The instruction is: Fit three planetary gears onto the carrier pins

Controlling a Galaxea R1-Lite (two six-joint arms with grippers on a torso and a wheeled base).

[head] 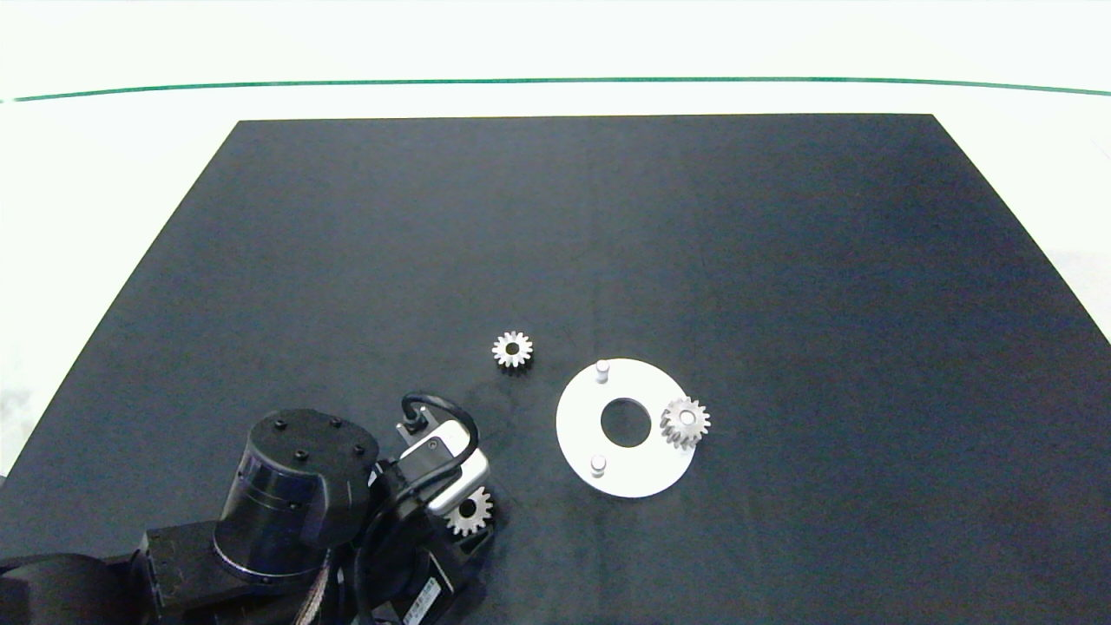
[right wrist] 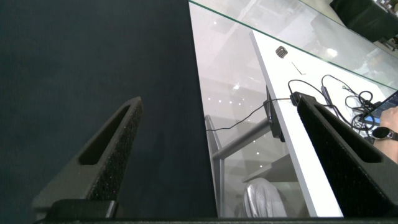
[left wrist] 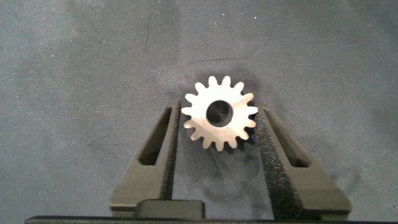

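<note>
My left gripper [head: 473, 523] is at the mat's near left, shut on a planetary gear [head: 470, 510]. In the left wrist view that gear [left wrist: 221, 113] lies flat between the foam pads [left wrist: 272, 146], its teeth touching both sides. A second gear [head: 512, 349] lies loose on the mat, to the far left of the white carrier disc [head: 580, 425]. A third gear [head: 685, 422] sits on the disc's right pin. The far pin [head: 601, 371] and the near pin [head: 597, 464] stand bare. My right gripper [right wrist: 219, 99] is open and holds nothing; it is out of the head view.
A black mat [head: 781, 260] covers the white table. The right wrist view shows the mat's edge [right wrist: 193, 93], a glass tabletop beyond it and cables on a white desk.
</note>
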